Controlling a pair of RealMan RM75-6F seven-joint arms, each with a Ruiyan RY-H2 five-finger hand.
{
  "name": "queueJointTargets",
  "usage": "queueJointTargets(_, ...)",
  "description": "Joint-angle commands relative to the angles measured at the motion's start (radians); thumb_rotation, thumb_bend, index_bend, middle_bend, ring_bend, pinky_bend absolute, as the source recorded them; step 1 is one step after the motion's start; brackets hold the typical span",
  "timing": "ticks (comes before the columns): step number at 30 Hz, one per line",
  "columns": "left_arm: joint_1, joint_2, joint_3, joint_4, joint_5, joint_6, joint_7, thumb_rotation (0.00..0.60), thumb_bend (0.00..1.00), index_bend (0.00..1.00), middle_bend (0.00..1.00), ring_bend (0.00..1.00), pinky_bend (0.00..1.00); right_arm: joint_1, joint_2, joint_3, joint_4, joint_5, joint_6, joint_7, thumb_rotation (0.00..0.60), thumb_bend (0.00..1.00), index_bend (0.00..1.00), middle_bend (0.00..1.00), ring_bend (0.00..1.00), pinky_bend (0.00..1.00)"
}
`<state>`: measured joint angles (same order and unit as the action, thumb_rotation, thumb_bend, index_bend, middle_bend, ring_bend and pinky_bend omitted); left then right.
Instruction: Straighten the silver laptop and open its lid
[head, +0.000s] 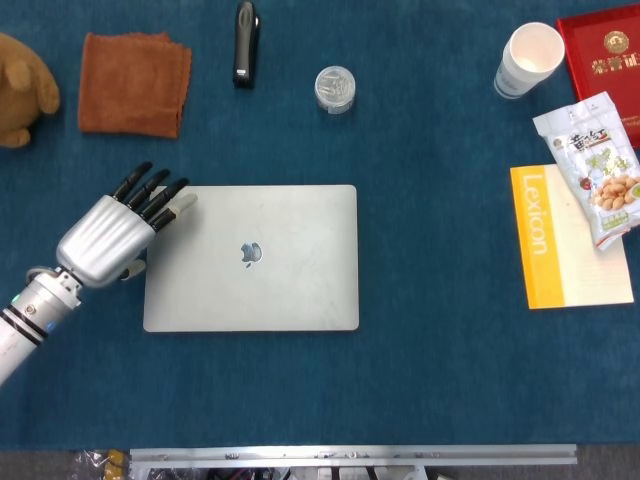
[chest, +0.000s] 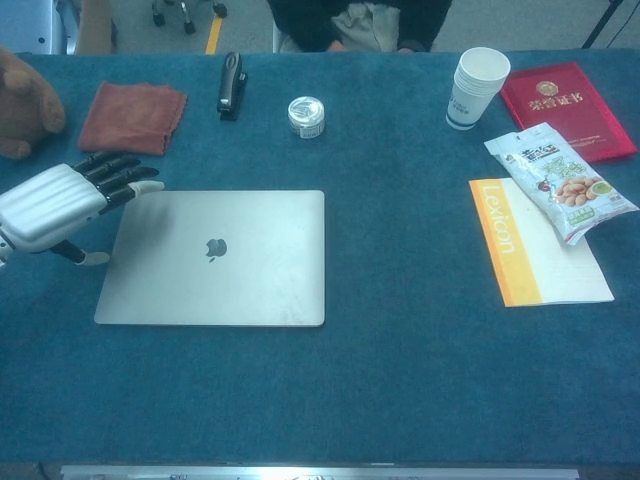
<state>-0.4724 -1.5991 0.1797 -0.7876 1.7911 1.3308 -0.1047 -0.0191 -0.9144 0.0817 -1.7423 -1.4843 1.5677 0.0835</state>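
Left hand (head: 105, 238) hovers, fingers spread and empty, at the silver laptop (head: 252, 258)'s ten o'clock corner; laptop looks squared already, lid not yet opened.

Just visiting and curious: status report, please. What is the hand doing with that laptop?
Left hand open, fingers spread at the laptop's far left corner. Right hand not in view. Laptop flat on the table, lid closed. Nothing in the way.

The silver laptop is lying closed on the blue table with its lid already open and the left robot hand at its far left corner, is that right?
Not quite. The silver laptop is still fully closed, lid flat, as the head view shows. The left robot hand is at its far left corner.
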Motion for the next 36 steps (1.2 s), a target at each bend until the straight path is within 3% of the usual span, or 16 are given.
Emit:
queueJointTargets(1, -0.001, -0.005, 0.0, 0.006, -0.001, -0.001, -0.011, 0.6, 0.11, 0.0, 0.04, 0.0, 0.0, 0.001, 0.0, 0.0, -0.002, 0.001, -0.001, -0.002, 0.6, 0.27, 0.0, 0.02, 0.0, 0.06)
queueJointTargets(36, -0.077, -0.023, -0.023, -0.113, 0.006, -0.067, 0.024, 0.574, 0.11, 0.0, 0.04, 0.0, 0.0, -0.016, 0.015, 0.007, 0.032, 0.024, 0.011, 0.054, 0.6, 0.27, 0.0, 0.02, 0.0, 0.06)
